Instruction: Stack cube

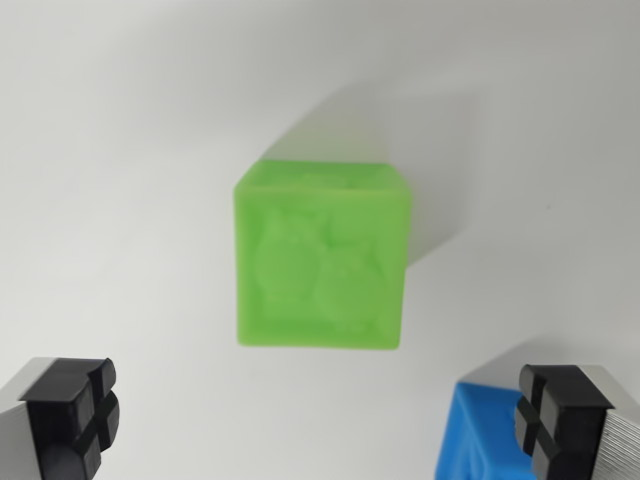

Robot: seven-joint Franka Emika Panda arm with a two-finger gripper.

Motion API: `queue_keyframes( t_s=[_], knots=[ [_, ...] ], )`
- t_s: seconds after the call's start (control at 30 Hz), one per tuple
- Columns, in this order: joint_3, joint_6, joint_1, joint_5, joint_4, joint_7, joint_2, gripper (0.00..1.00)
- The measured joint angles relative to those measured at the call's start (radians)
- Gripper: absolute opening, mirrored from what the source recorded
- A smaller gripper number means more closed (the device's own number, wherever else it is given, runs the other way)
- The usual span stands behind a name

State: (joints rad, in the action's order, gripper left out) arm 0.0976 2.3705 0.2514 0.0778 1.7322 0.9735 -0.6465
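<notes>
My end effector (330, 420) is wide open, holding nothing. Green cube (322, 262) sits on the table (110, 150), mid-view, ahead of the fingers. Blue cube (478, 435) is by the right finger, partly hidden. I think I should center over green w/ pads flat to its sides, then go down slow.
</notes>
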Motion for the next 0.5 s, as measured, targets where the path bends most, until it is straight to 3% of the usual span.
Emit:
queue_keyframes(
  t_s=[0.5],
  knots=[
    [-0.008,0.091,0.002,0.011,-0.020,0.000,-0.113,1.00]
  ],
)
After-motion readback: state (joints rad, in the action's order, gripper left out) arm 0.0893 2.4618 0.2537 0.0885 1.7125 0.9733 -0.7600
